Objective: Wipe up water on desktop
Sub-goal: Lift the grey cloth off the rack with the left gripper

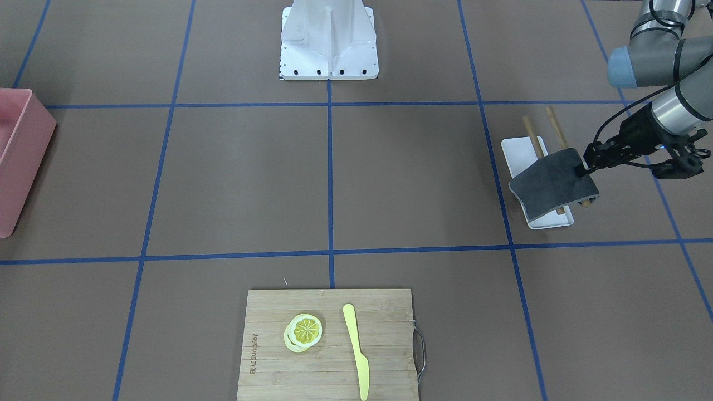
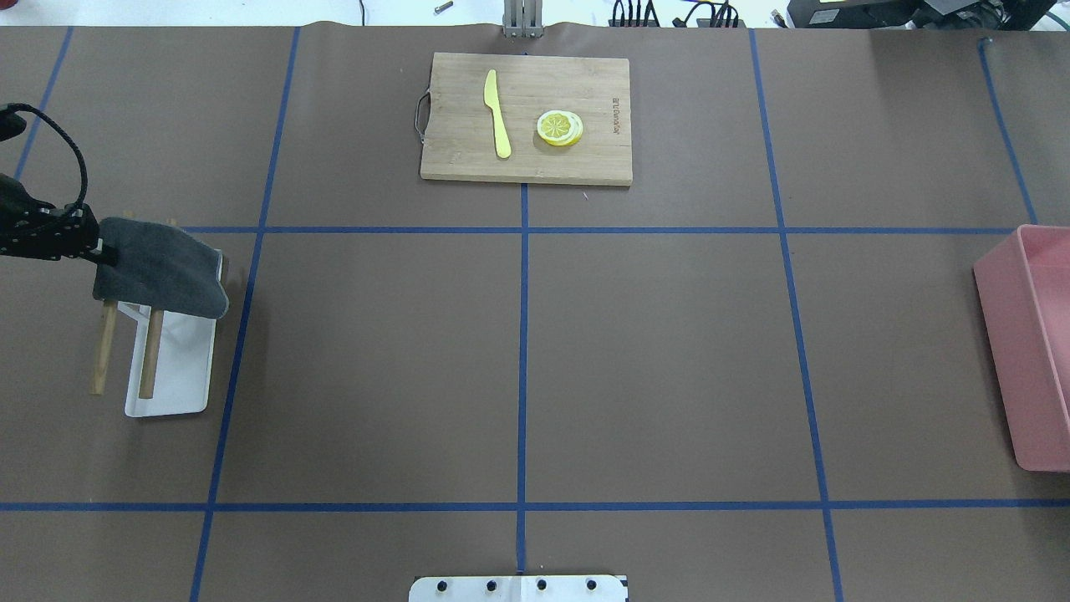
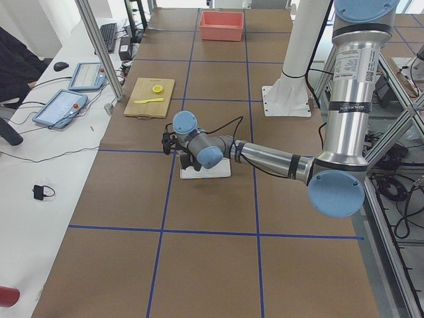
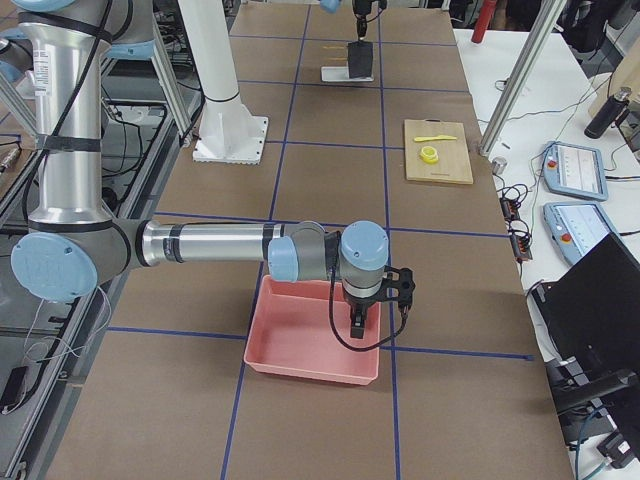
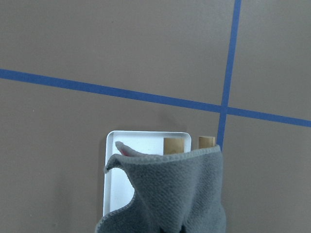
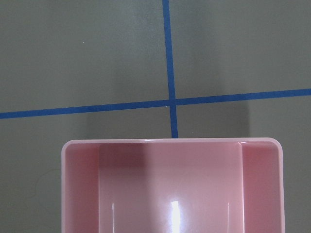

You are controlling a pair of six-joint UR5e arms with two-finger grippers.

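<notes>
Since the grey cloth [image 1: 551, 186] drapes over the white tray [image 1: 515, 146], a good chunk of the tray and the middles of the two wooden sticks [image 1: 552, 123] are hidden under it. The left gripper [image 1: 585, 165] is clamped on the cloth's edge and holds it over the tray. Its fingertips are mostly buried in fabric, and I can't tell if the cloth's low corner touches the tray.

The right gripper [image 4: 358, 322] hangs over the pink bin [image 4: 300, 345], but it only shows small in the right-side view and its wrist camera catches no fingers; its jaws are apart. The bin is cropped at the frame edge in the front and overhead views.

Any wet patch on the desktop [image 2: 376, 359] is too hard to pick out against the matte brown. The desktop lies flat under everything, long axis running side to side in the overhead view, with blue tape lines [image 2: 522, 359] splitting it into big rectangles. The bamboo cutting board [image 2: 451, 159] with the yellow knife [image 2: 496, 113] and lemon slices [image 2: 558, 128] sits at the edge far from the robot.
</notes>
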